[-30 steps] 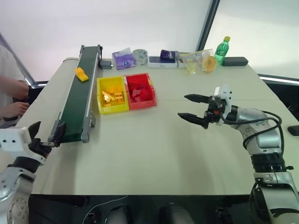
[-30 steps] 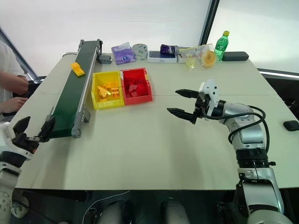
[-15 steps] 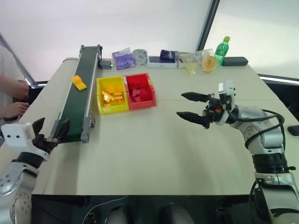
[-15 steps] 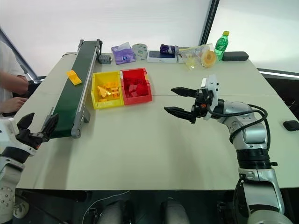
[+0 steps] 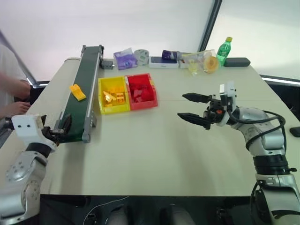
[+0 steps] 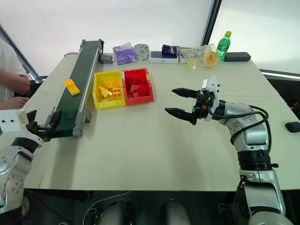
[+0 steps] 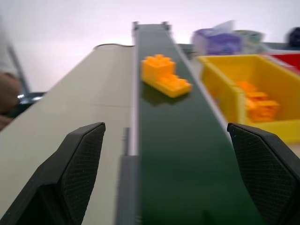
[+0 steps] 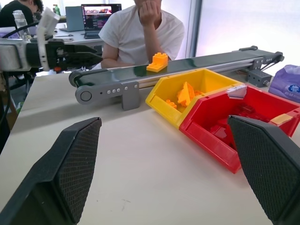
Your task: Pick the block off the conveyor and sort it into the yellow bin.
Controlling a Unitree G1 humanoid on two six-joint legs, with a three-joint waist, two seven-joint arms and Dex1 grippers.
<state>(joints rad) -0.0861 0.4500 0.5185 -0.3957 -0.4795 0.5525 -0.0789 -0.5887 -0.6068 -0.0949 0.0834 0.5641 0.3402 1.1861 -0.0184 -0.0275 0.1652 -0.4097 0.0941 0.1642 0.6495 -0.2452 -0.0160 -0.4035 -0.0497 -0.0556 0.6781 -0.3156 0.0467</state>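
Observation:
A yellow-orange block [image 5: 78, 92] lies on the dark green conveyor [image 5: 78, 115], about halfway along the belt. My left gripper [image 5: 55, 126] is open at the belt's near end roller, its fingers spread about as wide as the belt; in the left wrist view the block [image 7: 165, 76] sits ahead of them. The yellow bin [image 5: 115, 109] stands right beside the conveyor, with several yellow-orange pieces in it. Out over the middle of the table, to the right of the bins, my right gripper [image 5: 182, 106] hovers open and empty, pointing toward them.
A red bin [image 5: 143, 104] with red bricks touches the yellow bin's right side. A green bottle [image 5: 222, 50], purple bags [image 5: 124, 59] and small boxes line the far edge. A person [image 8: 140, 28] sits left of the conveyor, one hand [image 5: 14, 108] near my left arm.
The block has travelled along the belt toward its near end. My left gripper has stayed at the belt's near end, still open. The right gripper has stayed put.

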